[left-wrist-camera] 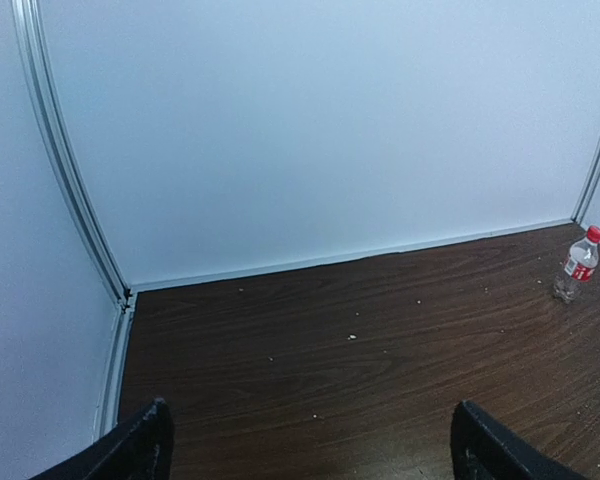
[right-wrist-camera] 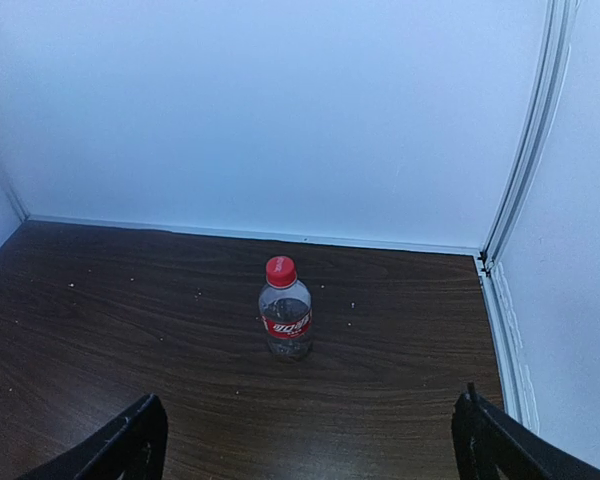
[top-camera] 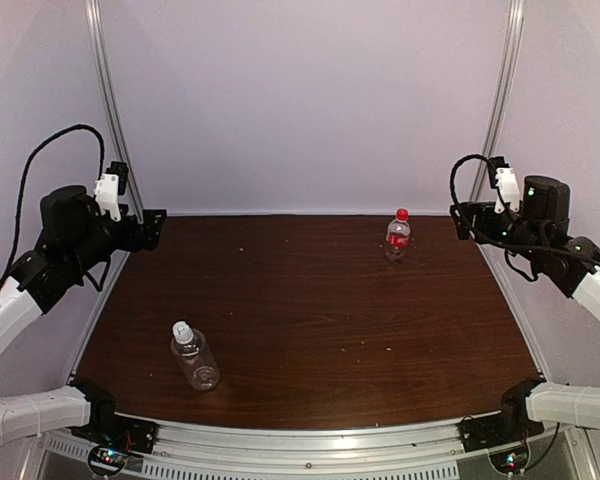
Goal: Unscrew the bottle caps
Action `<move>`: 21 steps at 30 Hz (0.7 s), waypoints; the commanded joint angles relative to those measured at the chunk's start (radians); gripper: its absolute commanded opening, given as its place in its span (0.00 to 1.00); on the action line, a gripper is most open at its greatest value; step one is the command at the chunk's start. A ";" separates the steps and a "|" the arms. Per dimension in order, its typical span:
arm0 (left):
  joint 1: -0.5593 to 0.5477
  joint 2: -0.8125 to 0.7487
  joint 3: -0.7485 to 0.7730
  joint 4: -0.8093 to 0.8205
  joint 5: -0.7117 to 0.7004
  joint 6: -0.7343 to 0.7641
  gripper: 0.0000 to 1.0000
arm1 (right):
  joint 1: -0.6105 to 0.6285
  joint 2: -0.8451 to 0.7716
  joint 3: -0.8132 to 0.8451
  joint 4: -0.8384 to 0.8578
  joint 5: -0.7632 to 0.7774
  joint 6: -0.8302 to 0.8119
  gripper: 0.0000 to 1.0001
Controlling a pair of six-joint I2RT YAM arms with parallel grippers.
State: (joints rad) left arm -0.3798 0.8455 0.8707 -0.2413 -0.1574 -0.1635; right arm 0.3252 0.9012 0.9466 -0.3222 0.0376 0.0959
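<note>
A plain clear bottle (top-camera: 196, 358) with a white cap (top-camera: 182, 329) stands on the dark wood table at the front left. A clear bottle with a red label band (top-camera: 397, 238) and a red cap (top-camera: 402, 214) stands at the back right; it also shows in the right wrist view (right-wrist-camera: 286, 320) with its cap (right-wrist-camera: 280, 270), and small in the left wrist view (left-wrist-camera: 577, 266). My left gripper (left-wrist-camera: 310, 445) is open and empty, raised at the far left. My right gripper (right-wrist-camera: 310, 440) is open and empty, raised at the far right, facing the red-label bottle.
White walls with metal corner rails (top-camera: 110, 110) enclose the table (top-camera: 310, 300) at the back and sides. Small crumbs dot the wood. A metal rail (top-camera: 310, 440) runs along the near edge by the arm bases.
</note>
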 commanded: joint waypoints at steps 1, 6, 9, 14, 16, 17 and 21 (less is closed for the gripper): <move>-0.004 0.007 -0.007 0.035 0.017 0.016 0.98 | 0.007 -0.010 -0.005 -0.001 -0.015 -0.013 1.00; -0.004 0.010 -0.002 0.032 0.024 0.019 0.98 | 0.006 -0.008 -0.005 -0.003 -0.017 -0.014 1.00; -0.004 0.010 -0.001 0.030 0.027 0.019 0.98 | 0.006 -0.007 -0.001 -0.009 -0.015 -0.014 1.00; -0.004 0.027 0.020 -0.005 0.016 0.015 0.98 | 0.006 -0.004 0.013 -0.027 -0.008 -0.016 1.00; -0.004 0.042 0.037 -0.037 0.004 0.004 0.98 | 0.006 0.005 0.026 -0.043 0.001 -0.011 1.00; -0.004 0.048 0.046 -0.056 -0.002 -0.001 0.98 | 0.006 0.011 0.034 -0.053 0.002 -0.009 1.00; -0.004 0.065 0.088 -0.165 -0.034 -0.029 0.98 | 0.006 0.034 0.066 -0.096 -0.006 -0.001 1.00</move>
State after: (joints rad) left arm -0.3798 0.9009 0.8948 -0.3187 -0.1566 -0.1665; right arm 0.3256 0.9180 0.9615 -0.3698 0.0303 0.0849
